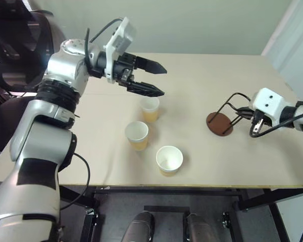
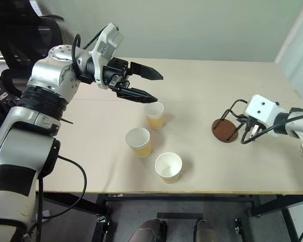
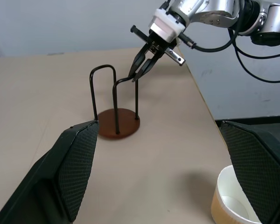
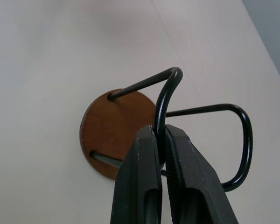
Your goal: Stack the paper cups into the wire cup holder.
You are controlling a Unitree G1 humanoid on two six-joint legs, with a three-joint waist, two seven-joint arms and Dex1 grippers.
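Three paper cups stand upright in the middle of the table: a far one (image 1: 150, 108), a middle one (image 1: 137, 135) and a near one (image 1: 169, 160), each white inside and tan outside. My left gripper (image 1: 164, 81) hovers open just above and behind the far cup, with nothing between its fingers. The wire cup holder (image 1: 219, 123), black loops on a reddish-brown disc, sits at the right of the table. My right gripper (image 4: 161, 135) is shut on the top of one wire loop (image 3: 123, 80). The left wrist view also shows a cup rim (image 3: 231, 200).
The beige table (image 1: 232, 166) has its front edge close below the near cup and its right edge well past the holder. A black chair (image 1: 15, 45) stands behind the left arm. Bare tabletop lies between the cups and the holder.
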